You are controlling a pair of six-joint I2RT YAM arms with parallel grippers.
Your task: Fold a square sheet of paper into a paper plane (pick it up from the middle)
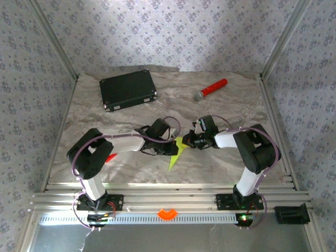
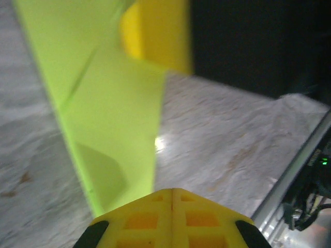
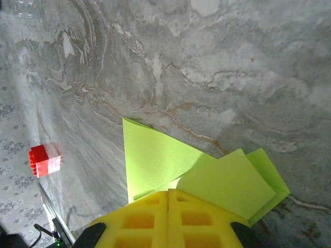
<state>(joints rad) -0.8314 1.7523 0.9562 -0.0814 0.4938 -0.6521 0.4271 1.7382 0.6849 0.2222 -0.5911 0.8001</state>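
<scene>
Both hands meet mid-tabletop, fingertips pointing at each other with the lime paper (image 1: 175,157) between them. Left hand (image 1: 175,148) is shut but not holding the paper. In the left wrist view its 2 yellow fingers (image 2: 150,217) are pressed together with no gap, and the paper (image 2: 114,129) passes beneath and to the left of them, running away from the hand. At the far end of that strip is a blurred yellow finger of the other hand (image 2: 155,31).

Right hand (image 1: 188,142) is clenched on the paper. In the right wrist view the hand (image 3: 168,197) has its fingers closed flat together, and the folded paper (image 3: 155,160) fans out just ahead of them: 1 pointed flap ahead and to the left, 2 overlapping layers to the right.

From above the paper is a slim pointed shape. Its wide end sits at the 2 hands and its tip points toward the arm bases. Cannot tell whether the tip touches the tabletop (image 1: 236,105).

Red block (image 3: 45,160) is on the tabletop well apart from the right hand, beyond the paper; from above it sits beside the left arm (image 1: 111,157). Black case (image 1: 128,90) is far beyond the left hand, and the red-handled microphone (image 1: 211,88) is far beyond the right hand. Neither touches the paper.
</scene>
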